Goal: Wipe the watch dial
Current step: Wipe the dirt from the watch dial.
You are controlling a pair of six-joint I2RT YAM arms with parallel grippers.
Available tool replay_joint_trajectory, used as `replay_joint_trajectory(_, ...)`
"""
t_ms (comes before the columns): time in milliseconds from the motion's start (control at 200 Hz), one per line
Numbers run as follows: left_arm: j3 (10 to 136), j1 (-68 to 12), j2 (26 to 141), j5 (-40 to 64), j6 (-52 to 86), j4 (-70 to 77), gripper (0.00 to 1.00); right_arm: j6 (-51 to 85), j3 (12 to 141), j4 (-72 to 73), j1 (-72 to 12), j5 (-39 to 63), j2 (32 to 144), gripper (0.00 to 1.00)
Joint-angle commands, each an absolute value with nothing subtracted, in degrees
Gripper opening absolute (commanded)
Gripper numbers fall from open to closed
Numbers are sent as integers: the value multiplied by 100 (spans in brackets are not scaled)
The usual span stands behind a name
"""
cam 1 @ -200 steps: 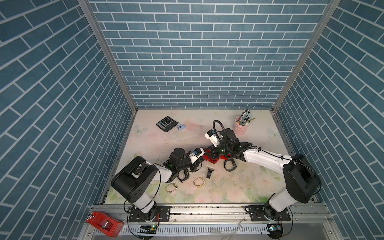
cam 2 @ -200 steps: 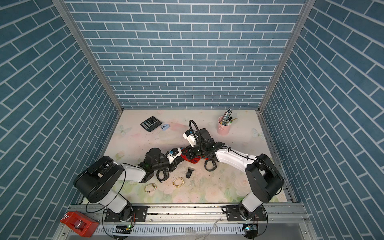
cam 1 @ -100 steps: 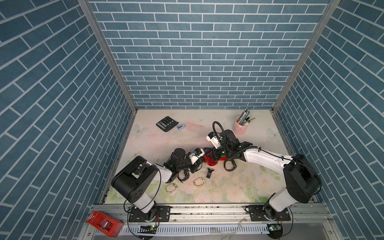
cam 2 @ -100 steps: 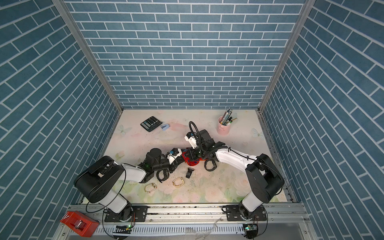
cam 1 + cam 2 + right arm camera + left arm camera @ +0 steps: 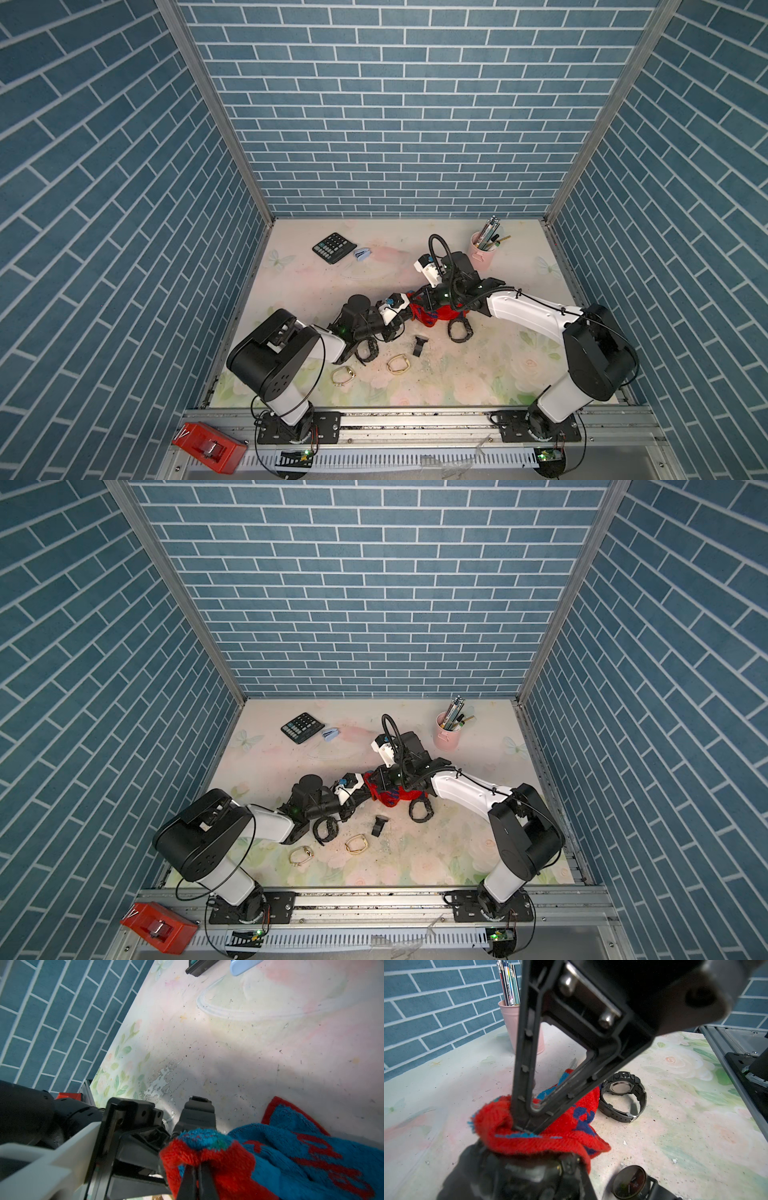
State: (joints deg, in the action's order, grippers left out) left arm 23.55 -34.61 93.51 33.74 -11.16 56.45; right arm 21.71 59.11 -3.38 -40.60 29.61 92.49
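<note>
Scuffed floral tabletop (image 5: 478, 365) — blue-brick walls (image 5: 395, 124) around

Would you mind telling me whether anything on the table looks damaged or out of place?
Yes. The floral table cover is damaged: in the right wrist view, a patch beside the left arm has flaked away. Small crumbs and dark specks are scattered over it too.

Bench (image 5: 316, 286): floral top, scuffed, gritty.
Back: calculator (image 5: 335, 247), sm. blue item (image 5: 363, 254) beside it; pink cup (image 5: 481, 254) w/ pencils.
Mid: red/blue cloth (image 5: 432, 313) partly down, blk watch (image 5: 460, 331) just beside.
Front: gold band (image 5: 399, 365), 2nd gold band (image 5: 343, 375), 2nd blk watch (image 5: 368, 350), sm. blk piece (image 5: 419, 345).
</note>
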Motion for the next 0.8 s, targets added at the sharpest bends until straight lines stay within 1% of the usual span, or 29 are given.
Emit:
replay_joint_trajectory(0,2611,-3607,9308,3955,-1321,6342,0,2335,5895,182,-4123,3554,9353,0)
replay_joint_trajectory(185,2672,-3604,9288,3894,-1351,6256,0,2260,5578,200,-4155,4197,9359,0)
replay_joint_trajectory(440,2687,-3561,9224,3714,-1201,6364,0,1805,5070,-463,-4153,4149,9135,0)
replay_joint_trajectory(535,2705,-3561,9236,3734,-1192,6420,0,1694,4980,-705,-4156,3880,9088,0)
replay_joint_trajectory(690,2681,-3568,9193,3768,-1178,6425,0,1708,5133,-1158,-4056,3053,9098,0)
replay_joint_trajectory(795,2678,-3560,9163,3848,-1222,6355,0,1902,5267,-1210,-3946,2536,9128,0)
